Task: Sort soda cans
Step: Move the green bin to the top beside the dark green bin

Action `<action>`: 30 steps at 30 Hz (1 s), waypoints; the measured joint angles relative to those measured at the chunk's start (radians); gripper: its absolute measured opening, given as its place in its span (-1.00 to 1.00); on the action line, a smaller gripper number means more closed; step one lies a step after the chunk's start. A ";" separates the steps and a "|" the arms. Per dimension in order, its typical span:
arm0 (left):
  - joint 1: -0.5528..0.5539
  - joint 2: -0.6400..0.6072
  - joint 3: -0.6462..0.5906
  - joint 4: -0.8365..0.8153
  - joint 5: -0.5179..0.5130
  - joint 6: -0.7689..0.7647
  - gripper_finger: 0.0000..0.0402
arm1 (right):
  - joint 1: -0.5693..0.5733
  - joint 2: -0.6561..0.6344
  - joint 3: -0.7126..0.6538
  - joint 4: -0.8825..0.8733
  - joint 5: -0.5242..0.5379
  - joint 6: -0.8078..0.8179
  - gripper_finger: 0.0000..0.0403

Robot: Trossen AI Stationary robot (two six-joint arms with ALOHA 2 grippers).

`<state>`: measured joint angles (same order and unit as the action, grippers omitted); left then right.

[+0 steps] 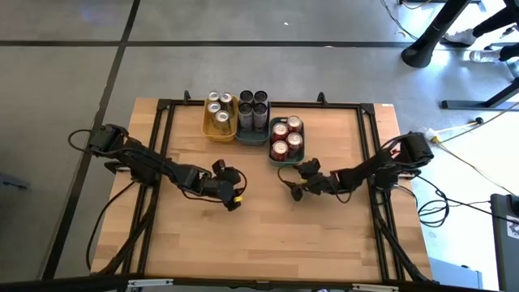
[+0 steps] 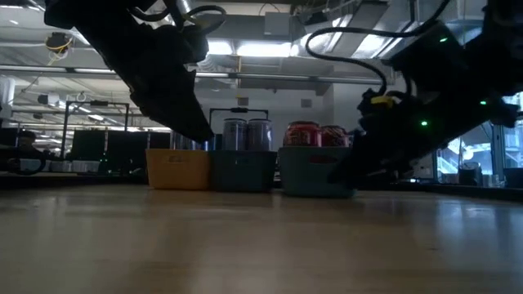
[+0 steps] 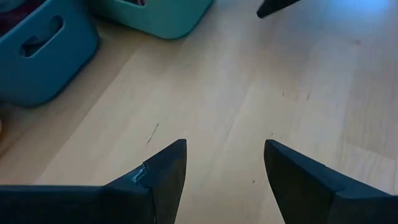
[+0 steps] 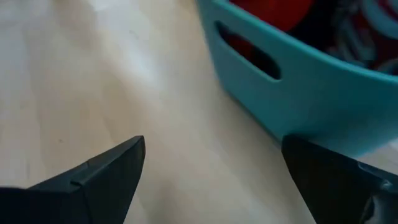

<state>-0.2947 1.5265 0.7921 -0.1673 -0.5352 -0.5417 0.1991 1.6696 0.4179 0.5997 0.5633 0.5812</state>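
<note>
No writing can be read on the cans or trays. The yellow tray [image 1: 220, 128] holds four gold cans [image 1: 221, 118]. The middle teal tray [image 1: 251, 135] holds four dark cans [image 1: 252, 106]. The right teal tray [image 1: 285, 158] holds four red cans [image 1: 285, 135]. All stand at the table's [image 1: 259, 235] far edge. The left gripper [image 1: 233, 199] is partly open and empty. The right gripper [image 1: 293, 180] is wide open and empty, just beside the red cans' tray.

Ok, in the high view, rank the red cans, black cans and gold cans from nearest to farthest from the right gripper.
From the right gripper, open and empty:
1. Red cans, teal tray just ahead of it.
2. Black cans, middle tray, farther back.
3. Gold cans, yellow tray, far left end.
</note>
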 joint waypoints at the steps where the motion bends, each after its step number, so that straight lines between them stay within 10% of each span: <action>1: 0.000 0.000 0.000 0.000 -0.001 0.003 0.02 | -0.012 0.007 0.004 0.012 -0.015 -0.018 0.89; 30: 0.001 0.000 0.000 0.003 -0.024 0.030 0.02 | -0.325 0.019 0.028 0.018 -0.158 -0.212 0.89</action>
<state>-0.2937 1.5265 0.7921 -0.1646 -0.5594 -0.5114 -0.1260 1.6882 0.4461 0.6180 0.4049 0.3691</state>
